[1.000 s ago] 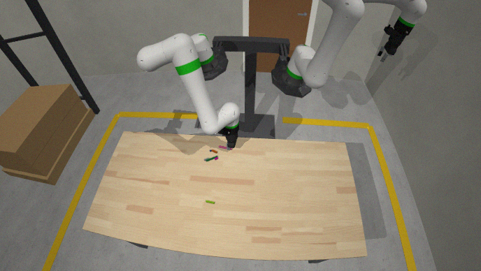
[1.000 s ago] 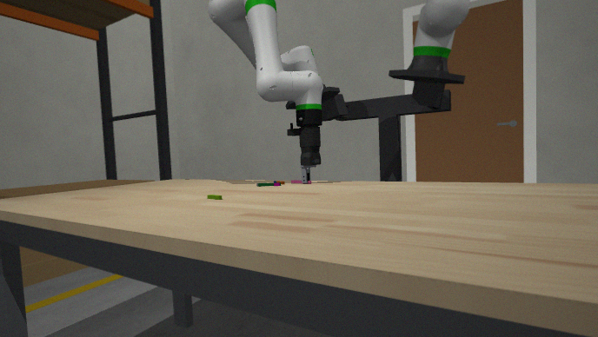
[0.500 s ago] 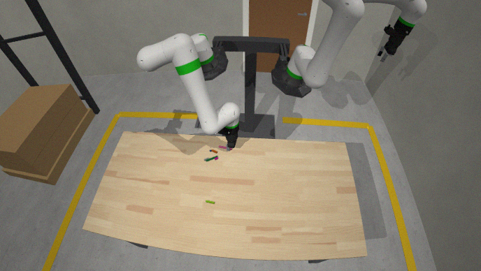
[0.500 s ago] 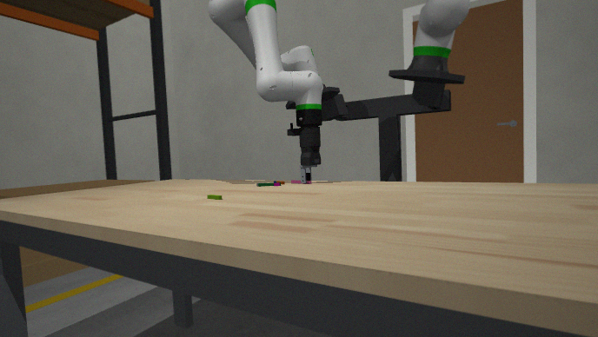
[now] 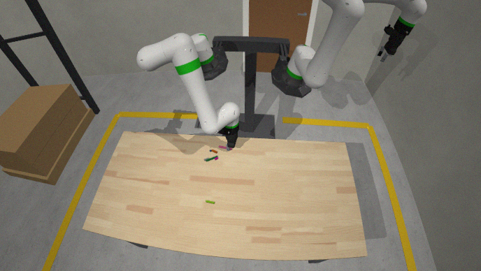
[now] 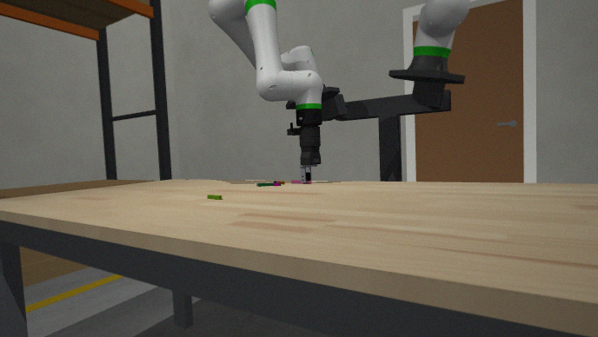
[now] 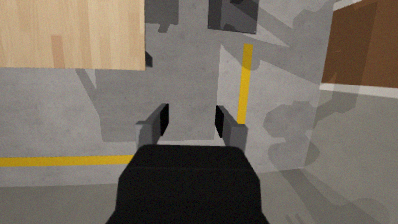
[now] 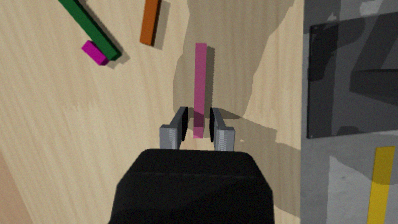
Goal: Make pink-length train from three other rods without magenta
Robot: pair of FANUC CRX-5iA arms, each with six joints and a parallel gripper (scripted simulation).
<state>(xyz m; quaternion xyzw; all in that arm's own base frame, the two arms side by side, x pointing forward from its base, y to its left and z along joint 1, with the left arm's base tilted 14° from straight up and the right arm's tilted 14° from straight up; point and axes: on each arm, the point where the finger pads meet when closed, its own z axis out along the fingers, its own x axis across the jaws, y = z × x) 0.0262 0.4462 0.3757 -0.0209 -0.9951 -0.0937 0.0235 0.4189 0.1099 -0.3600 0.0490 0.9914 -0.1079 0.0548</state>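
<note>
1. Right pincer: released, its fingers astride one end of the pink rod, flat on the table.
2. Left pincer: released, well apart.
3. Step, apparently: setting down the length reference.
4. Next: raise the right pincer clear, then fetch train rods, probably including the lime rod, well apart from it.

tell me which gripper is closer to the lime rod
Right. The right gripper is low over the table around the pink rod's end; the left gripper hangs out beyond the table, much farther from the lime rod.
</note>
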